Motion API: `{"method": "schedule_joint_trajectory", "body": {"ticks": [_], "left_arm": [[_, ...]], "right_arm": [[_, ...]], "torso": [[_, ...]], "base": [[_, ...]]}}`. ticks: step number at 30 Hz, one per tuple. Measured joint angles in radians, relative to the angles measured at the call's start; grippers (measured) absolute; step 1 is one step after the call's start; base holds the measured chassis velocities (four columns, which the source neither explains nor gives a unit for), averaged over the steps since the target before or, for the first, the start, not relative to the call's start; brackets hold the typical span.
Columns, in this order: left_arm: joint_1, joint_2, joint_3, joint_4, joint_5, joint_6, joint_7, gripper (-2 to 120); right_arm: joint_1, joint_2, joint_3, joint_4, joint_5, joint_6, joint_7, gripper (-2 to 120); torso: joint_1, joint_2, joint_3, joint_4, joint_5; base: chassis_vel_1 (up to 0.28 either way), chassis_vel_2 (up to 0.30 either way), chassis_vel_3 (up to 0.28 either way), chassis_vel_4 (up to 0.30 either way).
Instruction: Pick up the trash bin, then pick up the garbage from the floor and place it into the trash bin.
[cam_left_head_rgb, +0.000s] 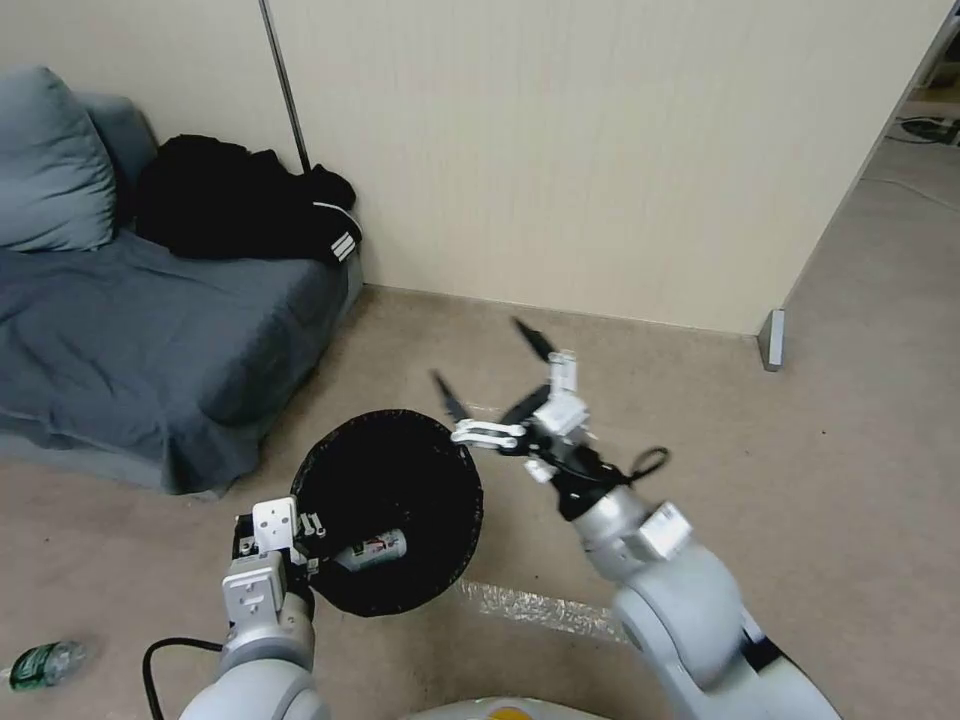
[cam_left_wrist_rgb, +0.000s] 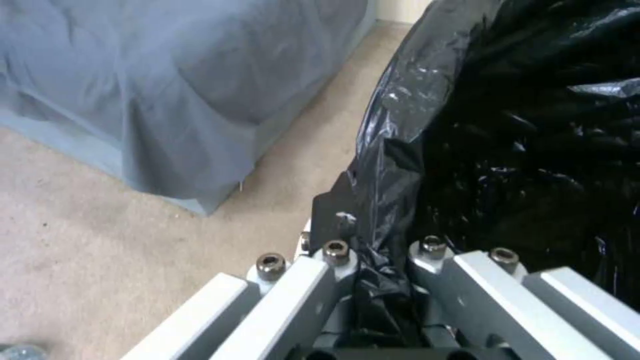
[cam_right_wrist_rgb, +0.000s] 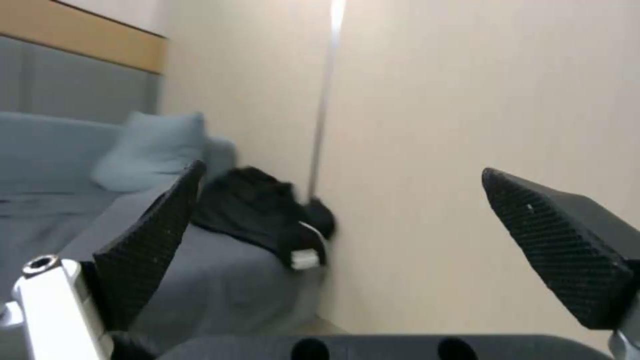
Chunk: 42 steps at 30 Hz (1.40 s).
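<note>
Standing close, I see the left gripper (cam_left_head_rgb: 305, 545) pinching the left rim of the bin (cam_left_head_rgb: 400, 440), its jaws pressed onto the folded black bag (cam_left_wrist_rgb: 400, 150); from the left wrist the bag plastic bunches between the grey finger links and covers the contact itself. Held by that rim, the bin hangs in front of the robot, its round mouth facing up and tipped toward the head camera. A bottle (cam_left_head_rgb: 368, 550) lies inside near the gripped side, long axis running left to right, its red-and-white label partly lost in the dark liner. The bin's white wall is hidden under the bag.

At the picture's lower left edge another bottle (cam_left_head_rgb: 45, 665) lies on the floor (cam_left_head_rgb: 850, 480), cut off by the frame, its cap end hard to make out. A strip of shiny tape (cam_left_head_rgb: 535, 605) crosses the carpet just right of the bin.

Past the bin's far-right rim, the right gripper (cam_left_head_rgb: 490, 365) hovers with its black fingers (cam_right_wrist_rgb: 560, 240) spread wide, nothing between them, pointing toward the wall (cam_left_head_rgb: 600, 150).

Open carpet spreads to the right, running on past the wall's end. On the left the sofa (cam_left_head_rgb: 150, 350) hems things in, its front edge just beside the bin. Black clothes (cam_left_head_rgb: 240, 200) and a cushion (cam_left_head_rgb: 50, 160) sit at the back, with a thin pole (cam_left_head_rgb: 285, 85) leaning at the wall.
</note>
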Motion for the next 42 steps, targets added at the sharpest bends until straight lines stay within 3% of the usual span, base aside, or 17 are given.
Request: {"method": "schedule_joint_trajectory", "body": {"ticks": [12,24,42], "left_arm": [[0.003,0.002,-0.013,-0.011,-0.023,-0.016,0.000,1],[0.009,0.006,-0.011,-0.013,-0.030,-0.037,0.010,1],[0.026,0.011,0.000,-0.016,-0.026,-0.036,0.007,1]], "right_arm": [[-0.215,0.159,0.086,-0.055,-0.142,0.103,0.057,100],[-0.250,0.173,0.157,-0.057,-0.123,0.126,0.060,100],[-0.235,0.166,0.166,-0.056,-0.046,0.143,0.059,100]], "torso": [[0.000,0.000,0.000,0.0004,0.0000],[0.000,0.000,0.000,0.0004,-0.0001],[0.000,0.000,0.000,0.0003,0.0000]], "base": [[0.000,0.000,0.000,0.000],[0.000,0.000,0.000,0.000],[0.026,0.020,0.019,0.019]]}}
